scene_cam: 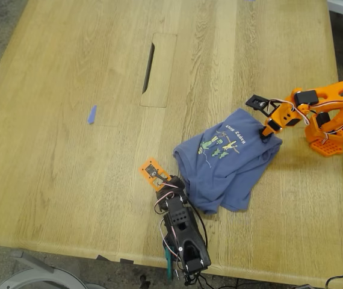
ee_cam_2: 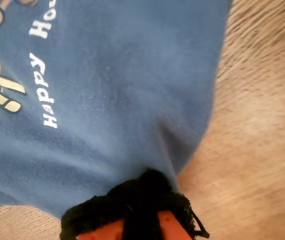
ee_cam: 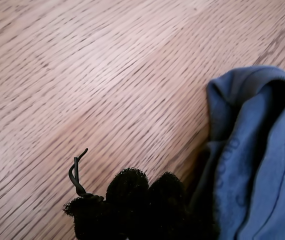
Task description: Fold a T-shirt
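- Where the second wrist view looked along my second gripper point(scene_cam: 266, 127), its black-padded fingers point(ee_cam_2: 142, 200) were closed on a fold of the T-shirt point(scene_cam: 228, 158) at the cloth's edge, beside the white lettering point(ee_cam_2: 45, 107).
- In the first wrist view, the dark padded fingers point(ee_cam: 132, 192) of my first gripper point(scene_cam: 170, 185) sat just beside the blue hem, and I could not tell whether they pinched the cloth or only touched it.
- The T-shirt lay bunched and partly folded on the tabletop point(scene_cam: 69, 150), toward the exterior view's right, between the two arms, with its printed figures point(scene_cam: 215, 144) facing up.
- The orange arm point(scene_cam: 331, 111) reached in from the exterior view's right edge; the black arm point(scene_cam: 185, 232) came up from that view's lower edge.
- A small blue scrap of tape point(scene_cam: 91, 114) lay well apart from the shirt, toward the exterior view's left.
- A dark slot point(scene_cam: 148, 67) was cut into the wood farther back.
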